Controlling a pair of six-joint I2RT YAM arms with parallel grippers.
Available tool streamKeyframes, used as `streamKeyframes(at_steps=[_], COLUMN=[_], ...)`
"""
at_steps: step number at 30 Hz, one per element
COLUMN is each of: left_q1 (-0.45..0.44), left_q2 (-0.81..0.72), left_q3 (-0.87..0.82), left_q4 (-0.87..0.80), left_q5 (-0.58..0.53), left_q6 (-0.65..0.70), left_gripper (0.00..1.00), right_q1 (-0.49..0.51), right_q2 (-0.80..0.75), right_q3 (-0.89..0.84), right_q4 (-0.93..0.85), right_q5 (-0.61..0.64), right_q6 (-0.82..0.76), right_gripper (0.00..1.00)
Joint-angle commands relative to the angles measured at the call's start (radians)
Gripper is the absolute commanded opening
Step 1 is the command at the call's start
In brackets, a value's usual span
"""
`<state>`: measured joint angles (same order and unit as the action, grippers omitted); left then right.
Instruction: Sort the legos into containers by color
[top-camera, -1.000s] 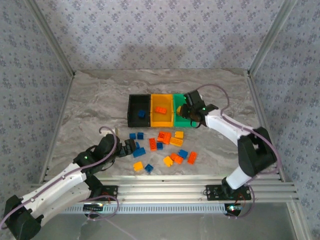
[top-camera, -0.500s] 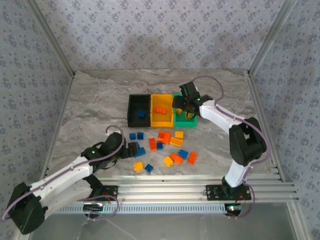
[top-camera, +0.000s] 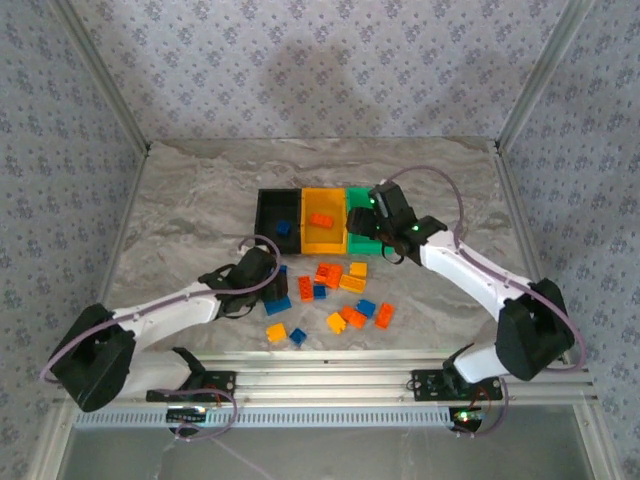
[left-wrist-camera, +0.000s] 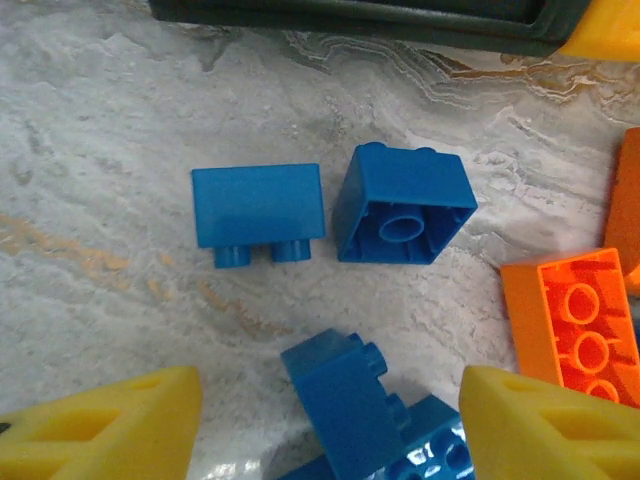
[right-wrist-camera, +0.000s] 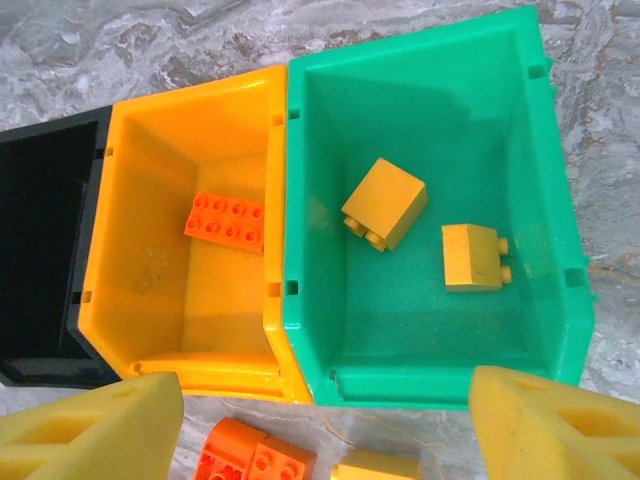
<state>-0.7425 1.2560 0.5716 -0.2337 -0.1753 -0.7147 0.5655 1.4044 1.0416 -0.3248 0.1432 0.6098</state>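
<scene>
Marbled tabletop (top-camera: 180, 210), mid-area toward its near edge: we find the left claw (left-wrist-camera: 328, 400) spread astride a blue lego (left-wrist-camera: 345, 385), in our judgement best closed squarely on flat sides, while the right claw (right-wrist-camera: 325, 385) hangs spread and empty over the green bin (right-wrist-camera: 400, 320).

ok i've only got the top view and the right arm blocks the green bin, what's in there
observer: two yellow bricks lie in the green bin, apart from each other
operator: is the right gripper holding anything
observer: no, the right gripper is open and holds nothing
operator: and under the left one
observer: a blue brick tipped on its side lies between the left gripper's open fingers, untouched
</scene>
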Motion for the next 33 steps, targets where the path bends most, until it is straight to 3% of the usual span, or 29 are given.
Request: streamKeyframes(at_steps=[1,15,20,25,28,33], left_q1=[-0.009,-0.010,-0.017,-0.020,0.008,0.100], left_q2=[0.053,0.090,-0.014,-0.140,-0.072,0.117], left_q3=[0.016,-0.019,-0.012,0.110,0.244,0.415], left_q4=[0.031,0.048,-0.041,-0.173,-0.218,-0.151], left_q5=[-0.006,-0.038,-0.036,-0.051,-0.071,-0.073], left_q6=[0.001,-0.029,-0.039,0.010,0.048,0.093], left_gripper=[0.63,0.22,0.16,0.18,0.19,0.17], right_q1=[0.008,0.039,0.044,0.053,0.058,0.060], right_q2=[-0.066,-0.254,-0.315,-0.373,-0.396,-0.432], right_q3=[-0.032,-0.143,-0.194,-0.260,-0.305,-0.364], right_q4=[0.003,-0.037,-0.044,-0.064,-0.077,-0.109], right_q5=[0.026,0.053,0.050,0.043,0.041,0.045], right_q6=[0.009,0.039,0.064,0.085,0.101,0.122], right_gripper=[0.77,0.76,0.76,0.76,0.76,0.76])
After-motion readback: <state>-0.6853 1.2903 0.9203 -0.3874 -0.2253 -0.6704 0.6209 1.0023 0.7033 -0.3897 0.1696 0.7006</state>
